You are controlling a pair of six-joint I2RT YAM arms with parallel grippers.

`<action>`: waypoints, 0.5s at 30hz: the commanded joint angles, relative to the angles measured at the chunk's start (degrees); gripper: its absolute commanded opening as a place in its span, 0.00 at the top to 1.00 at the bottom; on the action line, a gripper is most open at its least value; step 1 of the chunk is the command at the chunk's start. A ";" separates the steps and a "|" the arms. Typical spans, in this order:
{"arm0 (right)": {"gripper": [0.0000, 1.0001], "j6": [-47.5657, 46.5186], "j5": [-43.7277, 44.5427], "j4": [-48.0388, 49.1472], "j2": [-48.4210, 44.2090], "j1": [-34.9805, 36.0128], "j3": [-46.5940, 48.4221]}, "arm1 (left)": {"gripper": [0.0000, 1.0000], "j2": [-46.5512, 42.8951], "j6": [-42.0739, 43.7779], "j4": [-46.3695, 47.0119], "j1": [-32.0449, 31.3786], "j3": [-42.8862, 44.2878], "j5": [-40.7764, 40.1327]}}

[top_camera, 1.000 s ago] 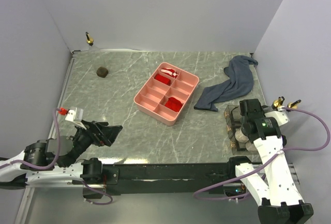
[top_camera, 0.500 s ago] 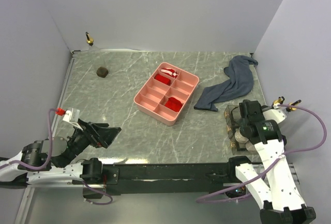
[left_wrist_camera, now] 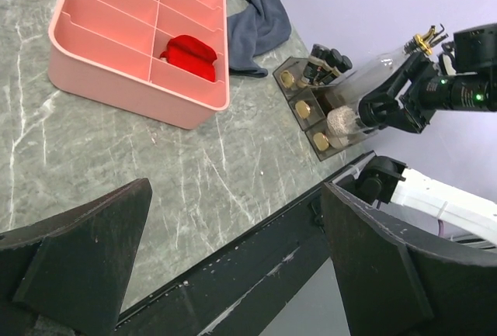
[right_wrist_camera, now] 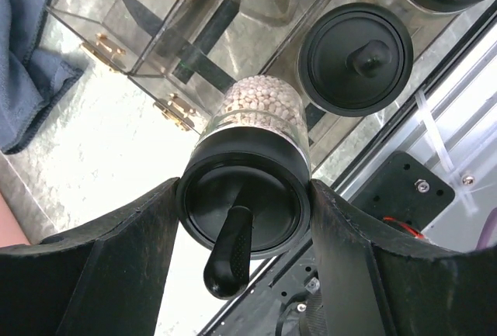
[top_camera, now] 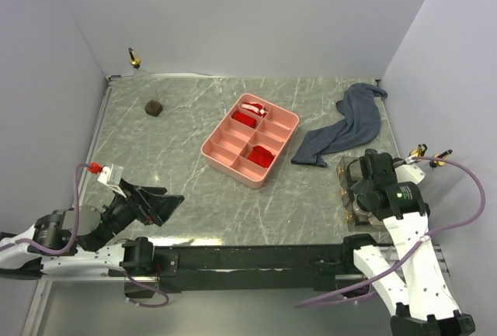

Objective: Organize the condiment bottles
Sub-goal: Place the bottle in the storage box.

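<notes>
- One bottle [right_wrist_camera: 252,111], black-capped and full of pale grains, is clamped between the two fingers of the right gripper [right_wrist_camera: 245,190], just above the clear rack [left_wrist_camera: 299,91].
- Its long axis runs straight away from the wrist, cap toward the hand and base toward the rack. The coming move looks to me like a short push along that axis, base first, into a slot.
- I cannot tell which slot lies under the base, because the bottle's own body hides it. A divider wall seems close beside it, and I would judge that the thing to miss.
- The right arm is plainly the nearer one. The left gripper [left_wrist_camera: 233,251] stands well to the left of the rack, jaws wide and holding nothing.
- The left wrist view shows the held bottle from the side, tilted, with its grainy base over the rack's near end. The right wrist view, looking down the cap, cannot show that tilt.
- The right wrist view shows another black-capped bottle [right_wrist_camera: 356,57] seated in the rack just beside the held one.
- The overhead view alone shows a clear gold-spouted bottle [top_camera: 134,58] with dark contents at its base, far left of the rack, beyond the pink tray [top_camera: 220,150].
</notes>
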 commanded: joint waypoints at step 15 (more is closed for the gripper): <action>1.00 -4.60 -9.77 -8.80 6.21 -0.06 -3.15 | 0.03 -1.53 0.86 1.92 -1.22 -0.24 0.32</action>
